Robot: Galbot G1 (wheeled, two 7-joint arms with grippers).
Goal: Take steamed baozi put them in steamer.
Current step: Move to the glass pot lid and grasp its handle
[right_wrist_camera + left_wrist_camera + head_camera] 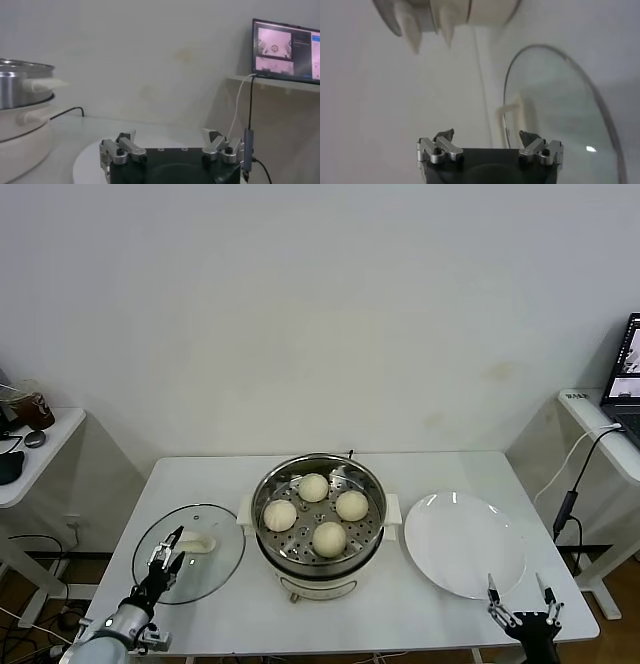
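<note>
At the near edge of the white surface (pixel 250 614), the left end effector (pixel 165 556) hangs with its fingers spread over the middle of the glass lid (pixel 205 564), gripping nothing. At the opposite near corner the right end effector (pixel 520 596) also stands spread and empty, just beside the near edge of the white plate (pixel 462 544).

Farther in, between lid and plate, sits the steamer (pixel 318 519). All four steamed baozi (pixel 330 538) lie on its perforated tray, spaced apart in a loose ring. A dark cable runs off the back of the surface behind the pot.

Beyond it rises a plain pale wall. A side table with dark items stands at the far left, and a second side table (pixel 600 424) carries a laptop (pixel 628 374) at the far right, with a cord hanging down from it.

The left wrist view alone shows the lid's white handle (pixel 512 117) close up on top of the glass, and the steamer's base from low down. The right wrist view alone shows the laptop's lit screen (pixel 285 50) and the steamer's side handle (pixel 47 85); the buns are hidden there by the pot wall.
</note>
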